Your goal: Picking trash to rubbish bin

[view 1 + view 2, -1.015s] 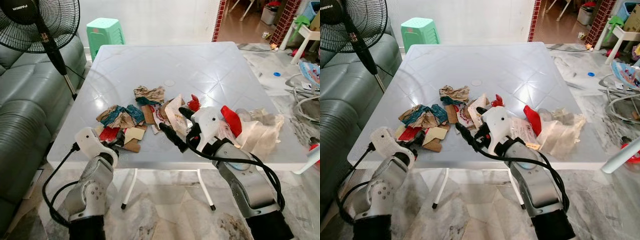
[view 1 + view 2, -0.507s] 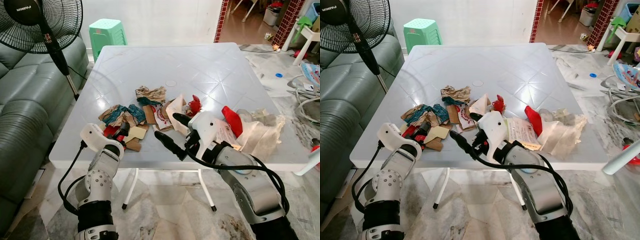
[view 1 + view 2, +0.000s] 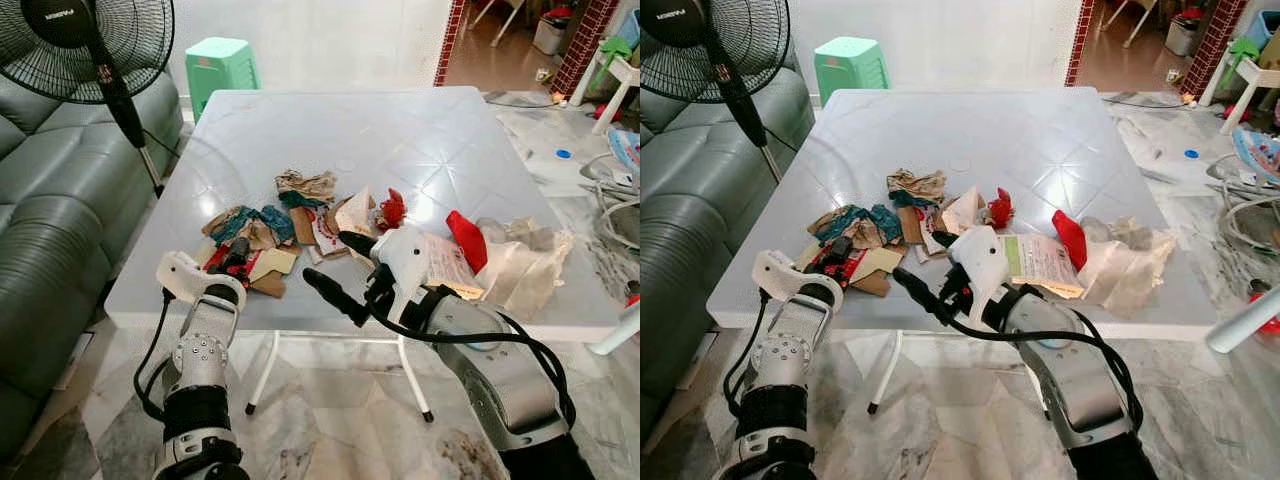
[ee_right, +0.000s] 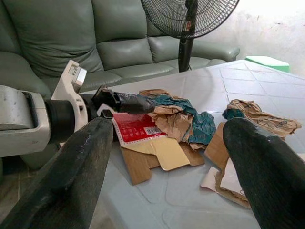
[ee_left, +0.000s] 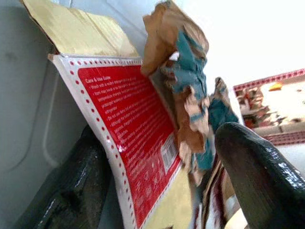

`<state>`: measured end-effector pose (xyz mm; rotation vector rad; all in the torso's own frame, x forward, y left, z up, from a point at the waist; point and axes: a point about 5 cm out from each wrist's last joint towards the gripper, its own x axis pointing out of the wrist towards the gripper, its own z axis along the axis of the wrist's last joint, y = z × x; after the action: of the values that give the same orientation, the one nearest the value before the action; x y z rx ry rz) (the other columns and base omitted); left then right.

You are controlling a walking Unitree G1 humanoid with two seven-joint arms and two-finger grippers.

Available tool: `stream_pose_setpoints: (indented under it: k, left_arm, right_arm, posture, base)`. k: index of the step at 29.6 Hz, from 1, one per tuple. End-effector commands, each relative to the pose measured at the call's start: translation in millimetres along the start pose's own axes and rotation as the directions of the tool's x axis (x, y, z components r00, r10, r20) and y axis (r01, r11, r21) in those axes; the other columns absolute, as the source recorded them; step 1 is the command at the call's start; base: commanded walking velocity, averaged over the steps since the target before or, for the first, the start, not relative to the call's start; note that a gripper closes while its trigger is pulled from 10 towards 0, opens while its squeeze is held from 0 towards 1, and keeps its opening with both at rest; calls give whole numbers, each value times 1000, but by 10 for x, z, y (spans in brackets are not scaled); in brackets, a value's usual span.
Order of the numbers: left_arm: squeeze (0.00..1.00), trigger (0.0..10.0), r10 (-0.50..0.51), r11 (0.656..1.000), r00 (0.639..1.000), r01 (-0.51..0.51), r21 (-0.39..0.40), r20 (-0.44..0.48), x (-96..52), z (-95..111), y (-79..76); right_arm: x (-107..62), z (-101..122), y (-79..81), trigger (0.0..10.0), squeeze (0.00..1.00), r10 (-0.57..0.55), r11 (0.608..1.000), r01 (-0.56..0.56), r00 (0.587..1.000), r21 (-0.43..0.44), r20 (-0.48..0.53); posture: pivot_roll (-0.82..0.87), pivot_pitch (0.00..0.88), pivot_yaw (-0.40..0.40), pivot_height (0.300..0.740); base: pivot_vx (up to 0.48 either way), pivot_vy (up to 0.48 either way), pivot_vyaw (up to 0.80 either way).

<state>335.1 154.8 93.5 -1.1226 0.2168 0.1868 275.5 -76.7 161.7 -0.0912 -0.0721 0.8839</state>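
Red and white printed card, with a row of red dots along its edge, is the nearest piece of trash: the red card (image 5: 138,138) lies at the near left edge of the pale grey bench (image 3: 400,130), lower left of centre in the left eye view. The left claw (image 3: 232,262) has one black finger on each side of this card; the left wrist view shows the fingers (image 5: 257,176) apart with the card between them, and I cannot tell whether they press it.

Just behind the card lies the trash pile (image 3: 290,220): brown cardboard pieces, crumpled brown and teal paper, and one small red crumpled scrap (image 3: 392,208). To the right lie a printed paper sheet (image 3: 1040,262), one red plastic piece (image 3: 465,238) and one crumpled white plastic bag (image 3: 525,262).

The right claw (image 3: 338,270) is at the near bench edge in the middle of the frame, its two fingers wide apart and holding nothing. The right wrist view shows the left claw at the card from the side.

Farther away are a green stool (image 3: 220,62) at upper left, a black fan (image 3: 90,45) and a grey-green sofa (image 3: 50,200).
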Motion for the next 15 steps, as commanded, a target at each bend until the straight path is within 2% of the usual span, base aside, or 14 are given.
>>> stream_pose_setpoints:
  k: [1, 2, 10, 15]
  left_arm:
    - [0, 3647, 30, 999, 1000, -30, -25, 0, 21, -15, 57]
    - [0, 0, 30, 999, 1000, -30, -32, 5, 26, -11, 58]
    - [0, 0, 4, 1000, 1000, -3, -29, 17, 38, 6, 44]
    - [0, 0, -8, 1000, 998, 8, -16, 55, 24, 31, 5]
  right_arm:
    - [4, 67, 20, 10000, 0, 7, 1000, -7, 1000, -8, 24]
    - [6, 68, 22, 10000, 0, 7, 1000, -7, 1000, -7, 25]
    - [17, 62, 49, 10000, 0, 9, 1000, -9, 1000, -1, 27]
    - [17, 63, 51, 10000, 0, 14, 1000, -14, 1000, 4, 27]
  posture:
    - [-40, 42, -15, 740]
    - [-39, 43, -14, 740]
    - [-37, 42, -14, 740]
    - [-35, 42, -12, 740]
  base:
    - [0, 0, 0]
    - [0, 0, 0]
    - [0, 0, 0]
    - [0, 0, 0]
